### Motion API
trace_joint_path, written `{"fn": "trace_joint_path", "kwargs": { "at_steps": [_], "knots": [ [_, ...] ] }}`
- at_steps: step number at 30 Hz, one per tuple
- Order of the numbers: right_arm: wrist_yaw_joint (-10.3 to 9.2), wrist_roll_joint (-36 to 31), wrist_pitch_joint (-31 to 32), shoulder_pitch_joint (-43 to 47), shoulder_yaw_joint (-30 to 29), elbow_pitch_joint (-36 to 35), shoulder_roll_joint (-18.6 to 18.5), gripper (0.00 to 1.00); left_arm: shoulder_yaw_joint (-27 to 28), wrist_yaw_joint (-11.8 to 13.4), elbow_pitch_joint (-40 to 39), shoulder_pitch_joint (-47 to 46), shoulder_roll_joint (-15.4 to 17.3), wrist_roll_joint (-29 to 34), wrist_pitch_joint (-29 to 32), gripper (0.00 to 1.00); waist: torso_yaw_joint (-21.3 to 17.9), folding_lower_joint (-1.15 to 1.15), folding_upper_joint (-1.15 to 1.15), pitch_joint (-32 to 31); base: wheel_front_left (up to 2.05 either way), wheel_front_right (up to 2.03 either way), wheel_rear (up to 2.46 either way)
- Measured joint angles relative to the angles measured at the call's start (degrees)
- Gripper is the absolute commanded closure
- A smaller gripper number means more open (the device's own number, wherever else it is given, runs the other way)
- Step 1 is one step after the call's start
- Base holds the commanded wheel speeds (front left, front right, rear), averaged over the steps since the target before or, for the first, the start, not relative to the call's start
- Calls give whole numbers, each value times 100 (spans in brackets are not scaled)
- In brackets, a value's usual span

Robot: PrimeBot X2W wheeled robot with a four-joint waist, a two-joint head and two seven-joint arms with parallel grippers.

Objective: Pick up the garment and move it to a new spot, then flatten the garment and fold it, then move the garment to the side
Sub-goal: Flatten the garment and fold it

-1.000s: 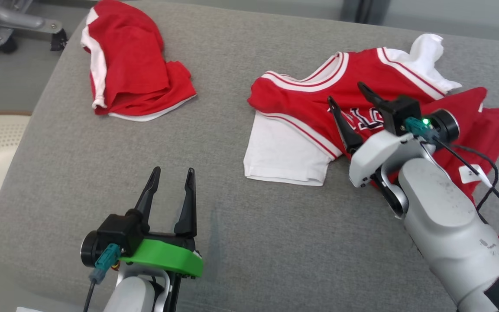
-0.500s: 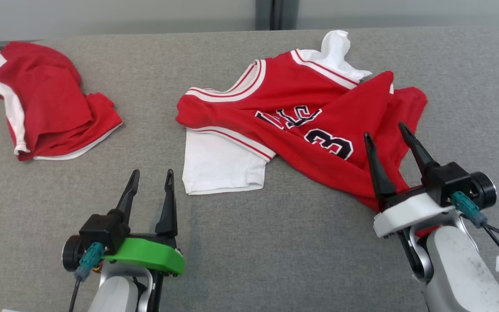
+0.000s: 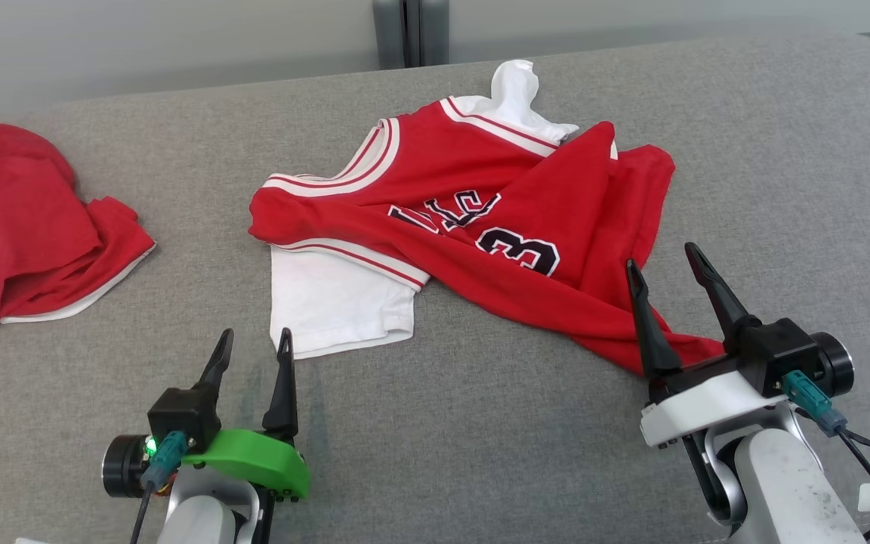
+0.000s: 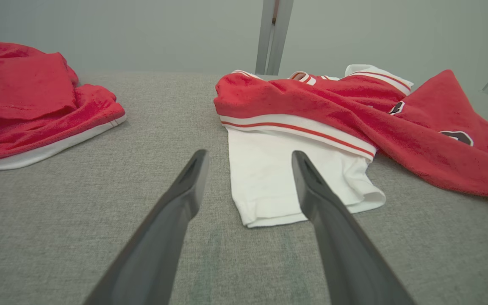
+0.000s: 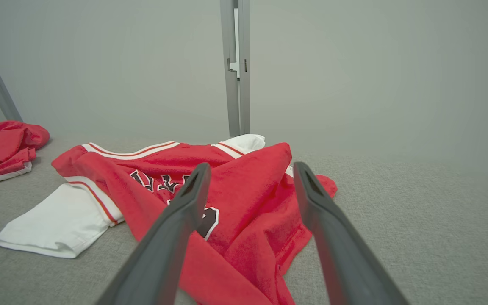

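Note:
A red jersey garment (image 3: 480, 227) with white sleeves, white trim and black lettering lies crumpled in the middle of the grey padded surface (image 3: 442, 423); it also shows in the left wrist view (image 4: 333, 114) and the right wrist view (image 5: 235, 195). My right gripper (image 3: 661, 253) is open, its fingers hovering over the garment's near right corner. Left of the white sleeve (image 3: 333, 306), my left gripper (image 3: 251, 340) stands open above bare fabric, holding nothing.
A second red garment with white trim (image 3: 27, 227) lies bunched at the far left. A grey wall with a metal post (image 3: 411, 34) rises behind the surface. The surface's right side (image 3: 797, 189) is bare.
The camera has swung right, so the whole scene slid left. My right arm has drawn back from over the jersey's middle to its near right corner. Both grippers stayed open.

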Motion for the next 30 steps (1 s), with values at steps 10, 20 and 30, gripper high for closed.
{"fn": "trace_joint_path", "kwargs": {
  "at_steps": [10,20,30],
  "knots": [
    [0,0,1,-8,58,147,31,0,4,149,1491,-541,0,321,0,0,-225,0,0,130,0,0,0],
    [0,-11,0,-36,18,178,59,0,125,149,1928,-866,0,370,-5,0,-345,0,0,281,0,0,0],
    [0,-88,1,-66,-108,237,75,0,-4,-86,2084,-1063,3,194,-7,100,-318,0,0,318,0,0,0]
  ]
}}
